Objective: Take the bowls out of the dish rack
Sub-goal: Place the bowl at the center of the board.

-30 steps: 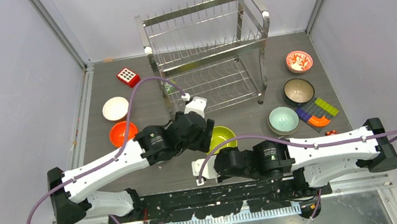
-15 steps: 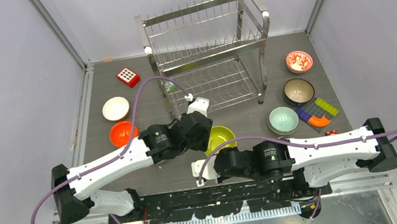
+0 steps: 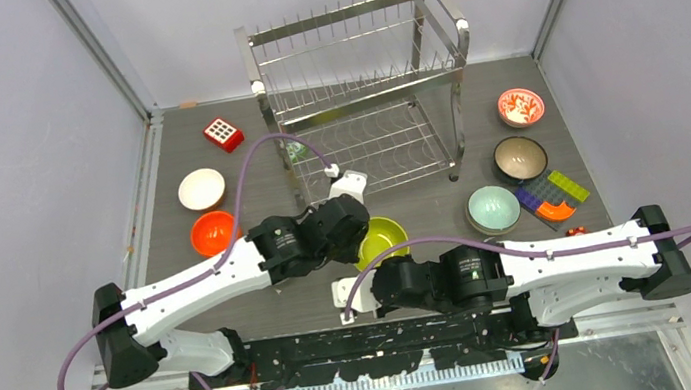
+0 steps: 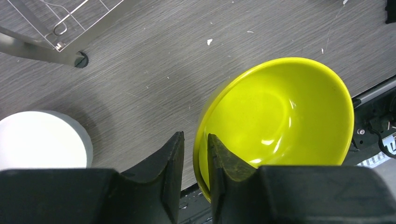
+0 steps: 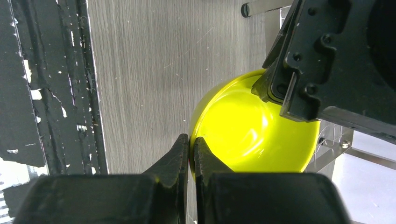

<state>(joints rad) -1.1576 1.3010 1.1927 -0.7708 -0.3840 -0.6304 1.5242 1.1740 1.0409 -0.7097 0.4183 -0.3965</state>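
A lime-yellow bowl (image 3: pixel 384 237) (image 4: pixel 280 112) (image 5: pixel 252 126) sits tilted just in front of the dish rack (image 3: pixel 357 82), between my two grippers. My right gripper (image 3: pixel 374 266) (image 5: pixel 191 138) is shut on the bowl's near rim. My left gripper (image 3: pixel 360 241) (image 4: pixel 194 136) straddles the rim with one finger inside and one outside. Its jaws are narrow, and a sliver of table still shows between the outer finger and the rim. No bowls show on the rack's tiers. On the table lie white (image 3: pixel 202 189), orange (image 3: pixel 214 231), teal (image 3: pixel 493 208), dark (image 3: pixel 520 158) and red-and-white (image 3: pixel 520 106) bowls.
A red dotted block (image 3: pixel 223 133) lies left of the rack. Flat coloured bricks (image 3: pixel 553 194) lie beside the teal bowl. A rack foot (image 4: pixel 81 59) shows near the left wrist. The black base rail (image 5: pixel 51 88) runs along the near edge.
My left gripper's jaws have narrowed around the lime-yellow bowl's rim, and the left arm and bowl have barely moved. The right arm has not moved.
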